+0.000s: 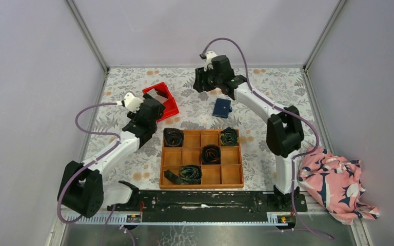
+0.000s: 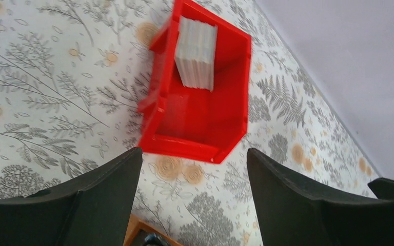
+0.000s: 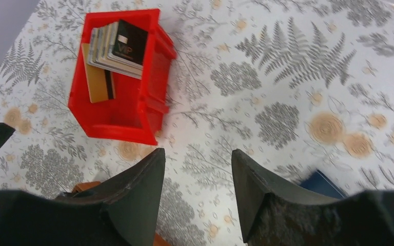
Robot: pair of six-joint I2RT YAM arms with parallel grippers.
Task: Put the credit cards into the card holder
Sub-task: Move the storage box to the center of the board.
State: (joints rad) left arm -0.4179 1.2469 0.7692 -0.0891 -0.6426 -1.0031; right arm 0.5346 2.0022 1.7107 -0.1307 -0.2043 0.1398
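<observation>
Left gripper [image 2: 193, 169] gapes between red bin [image 2: 200, 123] and wooden tray [image 1: 192, 139].

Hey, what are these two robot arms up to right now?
Neither arm holds anything. The left gripper hangs open near the red bin, where the credit cards sit stacked. The right gripper, also open, hovers farther back. The card holder lies on the table near the right gripper, untouched.
</observation>
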